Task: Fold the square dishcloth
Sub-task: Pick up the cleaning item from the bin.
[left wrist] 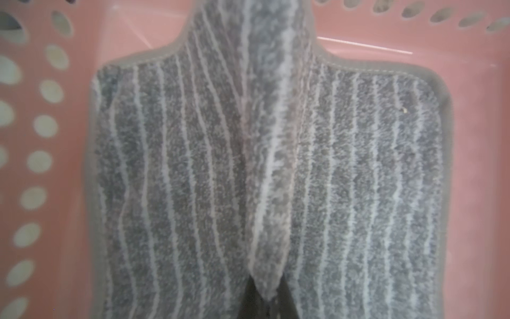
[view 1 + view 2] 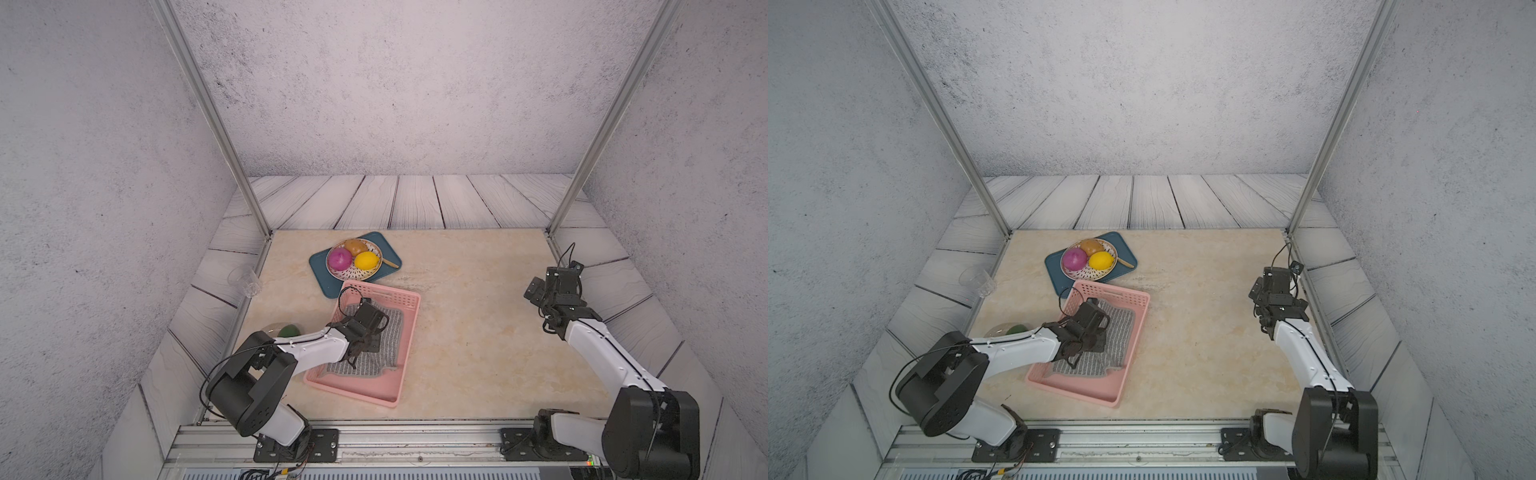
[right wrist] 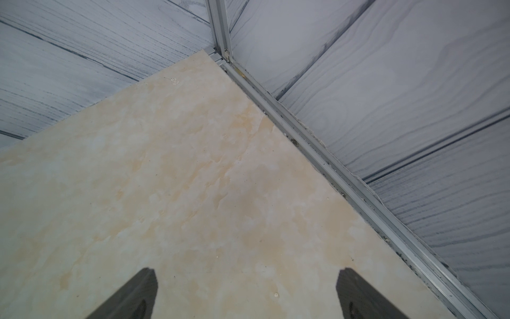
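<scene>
A ridge of the square dishcloth (image 1: 358, 179), lying in the pink basket (image 1: 474, 165) beneath, is pinched by the left hand (image 1: 266, 303); the right hand (image 3: 245, 292) is held wide above the counter (image 3: 193, 179).

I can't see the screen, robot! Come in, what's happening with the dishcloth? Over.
Left pincer shut, pinching a ridge of the square dishcloth. Right pincer open, over the table. Cloth lies inside pink basket, walls close around.

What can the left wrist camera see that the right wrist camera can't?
Only the left wrist view: the square dishcloth, pinched into a ridge by the left tool, lying in the pink basket. Only the right wrist view: the table corner, a metal rail, and the right tool wide open. Both: dark tool fingers at the picture's edge.
</scene>
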Action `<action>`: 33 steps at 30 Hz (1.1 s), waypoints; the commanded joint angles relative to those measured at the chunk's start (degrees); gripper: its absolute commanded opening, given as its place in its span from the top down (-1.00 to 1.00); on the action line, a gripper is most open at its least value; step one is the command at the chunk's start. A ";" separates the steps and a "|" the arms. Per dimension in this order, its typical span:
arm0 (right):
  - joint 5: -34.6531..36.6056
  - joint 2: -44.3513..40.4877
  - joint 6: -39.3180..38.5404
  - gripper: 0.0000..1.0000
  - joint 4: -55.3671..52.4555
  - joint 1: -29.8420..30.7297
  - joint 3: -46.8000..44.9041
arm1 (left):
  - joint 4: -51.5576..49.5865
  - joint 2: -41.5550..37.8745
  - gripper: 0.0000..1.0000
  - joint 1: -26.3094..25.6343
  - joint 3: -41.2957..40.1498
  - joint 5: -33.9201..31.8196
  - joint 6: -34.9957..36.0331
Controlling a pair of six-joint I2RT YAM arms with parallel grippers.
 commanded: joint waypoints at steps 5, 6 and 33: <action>2.16 -2.67 1.39 -0.99 0.10 0.24 -1.54 | -5.57 -10.04 1.00 1.81 3.99 -1.45 4.11; 2.32 -2.91 1.54 -0.99 0.18 0.24 -1.66 | -6.46 -11.14 1.00 1.83 5.14 -1.52 4.82; 10.89 -0.99 6.96 -0.99 -7.07 0.15 1.98 | -10.00 2.66 1.00 -9.74 42.76 10.80 10.74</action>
